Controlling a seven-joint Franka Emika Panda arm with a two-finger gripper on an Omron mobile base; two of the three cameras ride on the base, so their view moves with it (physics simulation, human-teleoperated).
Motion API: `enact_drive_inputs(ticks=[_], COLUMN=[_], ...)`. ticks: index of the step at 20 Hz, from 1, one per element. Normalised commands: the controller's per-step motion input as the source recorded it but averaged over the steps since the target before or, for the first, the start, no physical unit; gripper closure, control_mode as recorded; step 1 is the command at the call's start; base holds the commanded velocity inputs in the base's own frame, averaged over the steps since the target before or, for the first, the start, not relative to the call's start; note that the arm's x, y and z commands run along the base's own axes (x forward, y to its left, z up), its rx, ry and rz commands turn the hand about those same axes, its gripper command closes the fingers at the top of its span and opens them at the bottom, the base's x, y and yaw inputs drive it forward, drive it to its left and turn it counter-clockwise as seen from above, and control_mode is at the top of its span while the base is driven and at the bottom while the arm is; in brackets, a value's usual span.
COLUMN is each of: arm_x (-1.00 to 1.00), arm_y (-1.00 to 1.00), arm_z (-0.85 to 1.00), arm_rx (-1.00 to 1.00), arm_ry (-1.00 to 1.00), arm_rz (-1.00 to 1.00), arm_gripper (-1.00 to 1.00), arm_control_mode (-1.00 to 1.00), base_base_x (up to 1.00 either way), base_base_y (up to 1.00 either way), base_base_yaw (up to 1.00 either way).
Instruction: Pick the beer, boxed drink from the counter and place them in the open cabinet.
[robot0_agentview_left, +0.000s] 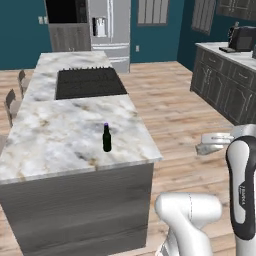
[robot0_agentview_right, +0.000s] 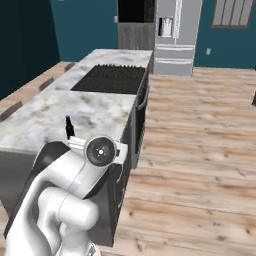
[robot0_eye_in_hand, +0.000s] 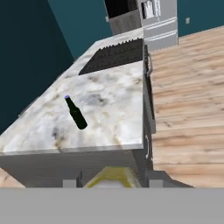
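Jaws (robot0_eye_in_hand: 110, 183) closed on the carton (robot0_eye_in_hand: 111, 178), its pale yellow top showing between the fingertips, held off the counter's near end. Bottle (robot0_agentview_left: 106, 138) stands upright on the counter (robot0_agentview_left: 55, 135) near the front edge. Cooktop (robot0_agentview_left: 89, 82) beyond it. Cabinet (robot0_agentview_left: 66, 11) at far wall, beside the fridge (robot0_agentview_left: 109, 27).

A steel refrigerator (robot0_agentview_left: 109, 30) stands against the teal wall (robot0_agentview_left: 20, 35). Right of the refrigerator, across the wood floor (robot0_agentview_left: 175, 115), dark base cabinets (robot0_agentview_left: 222, 85) carry a black appliance (robot0_agentview_left: 242, 37).
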Motion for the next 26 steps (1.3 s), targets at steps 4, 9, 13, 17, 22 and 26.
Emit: enact_drive_inputs(ticks=[4,9,13,17,22,26], arm_x=[0.00,0.00,0.00,0.00,0.00,0.00], arm_y=[0.00,0.00,0.00,0.00,0.00,0.00], arm_z=[0.00,0.00,0.00,0.00,0.00,0.00], arm_rx=[0.00,0.00,0.00,0.00,0.00,0.00], arm_ry=[0.00,0.00,0.00,0.00,0.00,0.00], arm_rz=[0.00,0.00,0.00,0.00,0.00,0.00], arm_gripper=[1.00,1.00,1.00,1.00,1.00,1.00], arm_control_mode=[1.00,1.00,1.00,1.00,1.00,1.00], base_base_x=[-0.51,-0.06,0.00,0.02,0.03,0.00], base_base_y=[-0.14,-0.19,-0.12,-0.11,-0.05,-0.14], base_base_yaw=[-0.24,-0.45,-0.54,-0.54,-0.50,-0.51])
